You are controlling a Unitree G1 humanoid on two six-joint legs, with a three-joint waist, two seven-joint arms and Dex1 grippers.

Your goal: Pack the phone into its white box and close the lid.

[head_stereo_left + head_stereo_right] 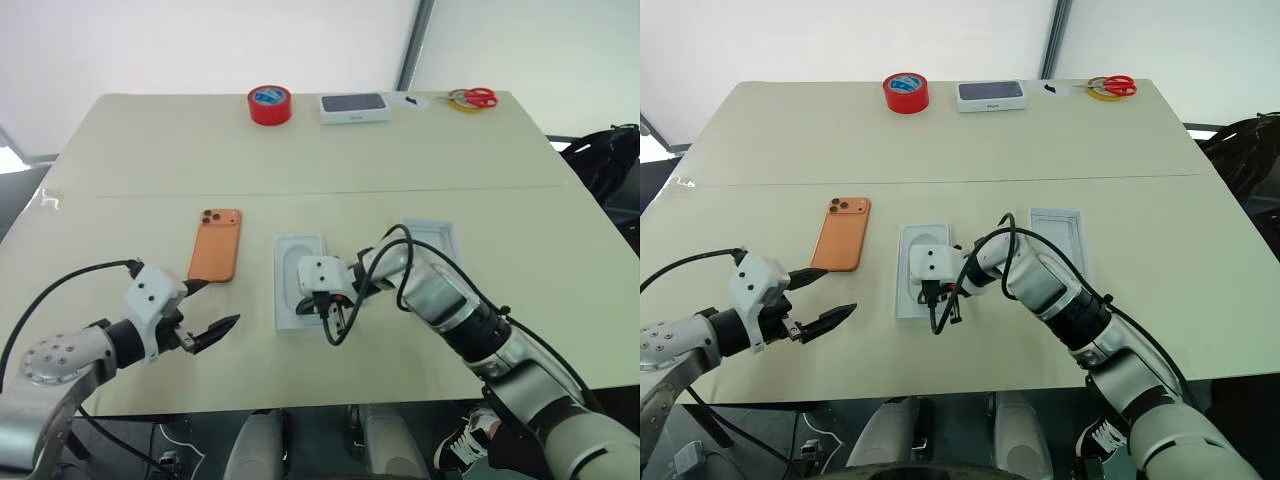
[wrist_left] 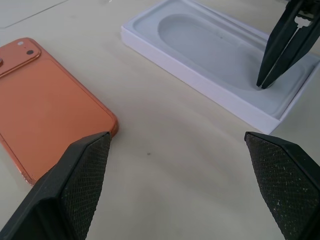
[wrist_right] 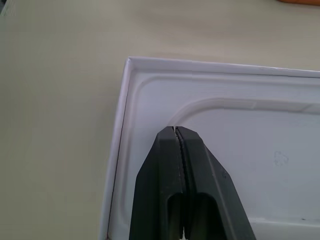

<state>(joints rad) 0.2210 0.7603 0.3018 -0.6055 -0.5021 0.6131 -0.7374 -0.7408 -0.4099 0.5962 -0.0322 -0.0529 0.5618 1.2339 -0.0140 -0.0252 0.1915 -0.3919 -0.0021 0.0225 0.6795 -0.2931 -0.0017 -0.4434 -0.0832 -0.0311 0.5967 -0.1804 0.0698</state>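
Note:
The orange phone [image 1: 215, 245] lies back up on the table, left of centre. Right of it sits the white box [image 2: 200, 85], its inside covered by a white insert [image 1: 288, 258] with an oval recess. My right gripper [image 1: 336, 328] is shut, holding nothing, and its tips rest on the insert near the box's near corner [image 3: 175, 129]. The lid [image 1: 440, 235], a plain white tray, lies open side up just right of the box, partly behind my right arm. My left gripper [image 1: 210, 305] hovers open and empty just in front of the phone's near end.
Along the far edge stand a red tape roll [image 1: 270, 105], a box with a dark printed top [image 1: 354, 107], and red-handled scissors [image 1: 474, 97] on a yellow ring. A black bag [image 1: 612, 160] sits off the table's right side.

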